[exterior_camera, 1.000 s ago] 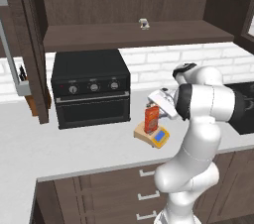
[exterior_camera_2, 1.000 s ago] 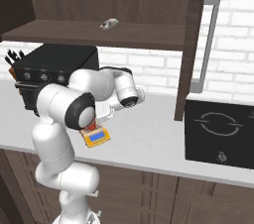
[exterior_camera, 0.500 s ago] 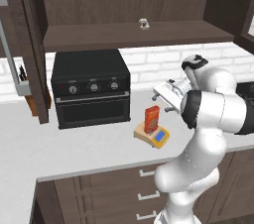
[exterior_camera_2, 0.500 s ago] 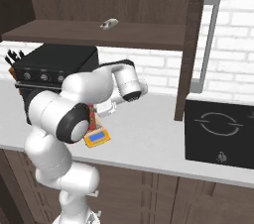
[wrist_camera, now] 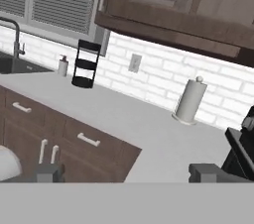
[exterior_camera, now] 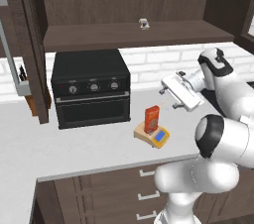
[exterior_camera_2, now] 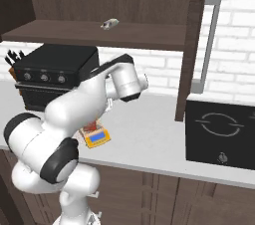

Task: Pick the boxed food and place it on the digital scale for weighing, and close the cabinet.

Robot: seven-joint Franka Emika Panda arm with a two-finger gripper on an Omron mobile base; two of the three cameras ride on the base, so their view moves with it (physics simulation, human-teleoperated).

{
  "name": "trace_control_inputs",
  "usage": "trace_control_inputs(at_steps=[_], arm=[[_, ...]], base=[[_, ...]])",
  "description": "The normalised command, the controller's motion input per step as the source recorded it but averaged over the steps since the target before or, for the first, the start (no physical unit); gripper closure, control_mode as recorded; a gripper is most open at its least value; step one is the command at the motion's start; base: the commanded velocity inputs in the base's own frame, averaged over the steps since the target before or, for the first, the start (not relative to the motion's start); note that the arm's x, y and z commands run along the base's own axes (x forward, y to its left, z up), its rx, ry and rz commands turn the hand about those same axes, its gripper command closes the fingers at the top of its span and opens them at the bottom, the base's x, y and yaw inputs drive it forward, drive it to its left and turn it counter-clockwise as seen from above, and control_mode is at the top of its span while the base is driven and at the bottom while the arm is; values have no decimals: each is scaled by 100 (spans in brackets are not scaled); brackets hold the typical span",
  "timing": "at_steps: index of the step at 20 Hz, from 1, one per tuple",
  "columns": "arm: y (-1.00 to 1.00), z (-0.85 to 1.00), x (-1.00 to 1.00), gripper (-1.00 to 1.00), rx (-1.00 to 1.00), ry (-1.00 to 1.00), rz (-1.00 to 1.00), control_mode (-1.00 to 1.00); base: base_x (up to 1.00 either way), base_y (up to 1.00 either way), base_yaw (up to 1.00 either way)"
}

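The orange-red boxed food stands upright on the yellow digital scale on the counter, right of the oven; the arm partly hides both in the right base view, where the scale shows. My gripper hangs open and empty above and to the right of the box, clear of it. In the hand view the gripper points across the kitchen with its fingertips wide apart. The cabinet stands open, its left door and right door swung out.
A black toaster oven sits left of the scale. A small white-grey object lies on the cabinet shelf. A knife block stands at far left, a cooktop at right. Drawers run below the counter.
My gripper has drawn up and to the right, away from the boxed food, which stays standing on the scale. The jaws stayed open.
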Motion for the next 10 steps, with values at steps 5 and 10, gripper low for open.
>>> trace_control_inputs(at_steps=[5, 10], arm=[[-1, 39, -62, -100, 0, 0, -17, -100], [-28, 9, -47, -100, 4, 0, -15, -100]], base=[[0, 0, 0], [0, 0, 0]])
